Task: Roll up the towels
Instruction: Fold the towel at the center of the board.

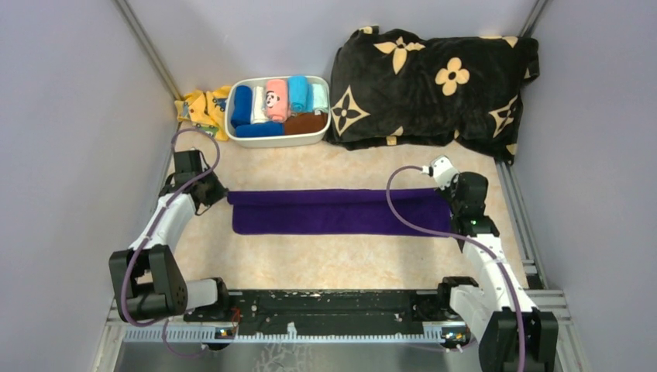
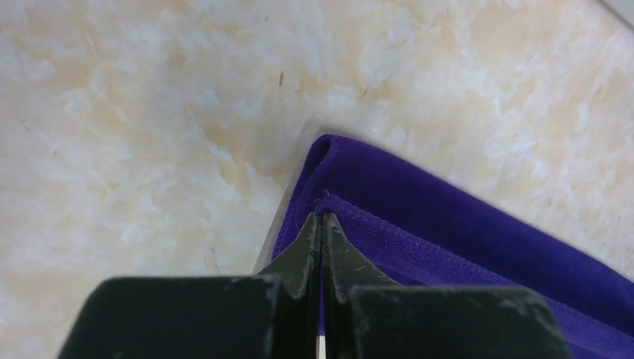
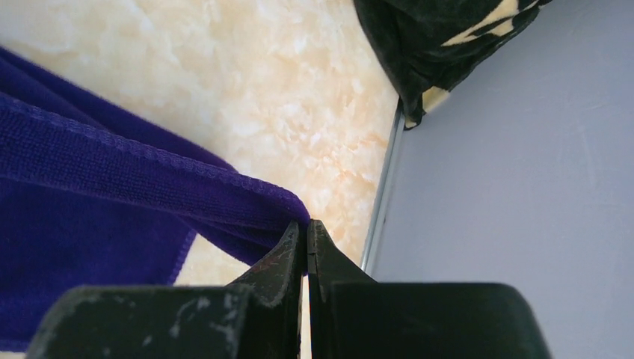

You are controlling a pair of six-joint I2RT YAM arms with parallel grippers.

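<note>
The purple towel [image 1: 337,211] lies as a long strip across the middle of the table, its far edge folded over. My left gripper [image 1: 219,194] is shut on the towel's left far corner [image 2: 351,187], with the fold held just off the table. My right gripper [image 1: 448,194] is shut on the right far corner [image 3: 149,179]. The pink panda towel [image 1: 275,98] stands rolled in the white bin [image 1: 318,138] at the back.
The bin also holds blue, white and brown rolled cloths. A yellow patterned cloth [image 1: 203,108] lies left of it. The black flowered blanket [image 1: 434,81] fills the back right. Grey walls and metal rails [image 3: 381,194] close in both sides.
</note>
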